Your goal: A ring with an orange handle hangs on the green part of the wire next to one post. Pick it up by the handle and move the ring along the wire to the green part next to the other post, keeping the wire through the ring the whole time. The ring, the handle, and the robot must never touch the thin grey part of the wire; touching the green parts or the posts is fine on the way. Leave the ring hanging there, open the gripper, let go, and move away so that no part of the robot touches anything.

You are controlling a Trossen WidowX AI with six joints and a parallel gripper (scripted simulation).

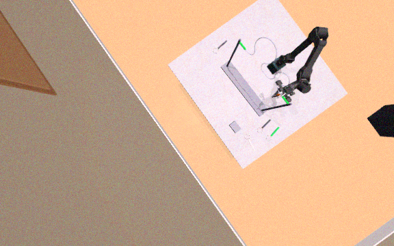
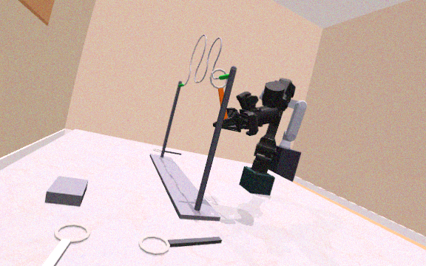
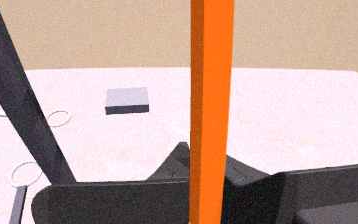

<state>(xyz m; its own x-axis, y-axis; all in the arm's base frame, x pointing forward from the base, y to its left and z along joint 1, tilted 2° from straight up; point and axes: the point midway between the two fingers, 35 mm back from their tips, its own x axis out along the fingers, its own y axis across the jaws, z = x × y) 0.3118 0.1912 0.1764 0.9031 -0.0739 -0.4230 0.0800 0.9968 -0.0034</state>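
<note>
My gripper is shut on the orange handle, which stands nearly upright with the ring above it. The ring is around the wire by the inner end of the near green part, close to the near post. Whether the ring touches the wire cannot be told. The grey wire runs in tall loops to the far green part at the far post. The ring is out of the wrist view.
The posts stand on a grey base. A grey block lies beyond it. Loose rings with a dark handle, a white handle and a green handle lie near the near post's end.
</note>
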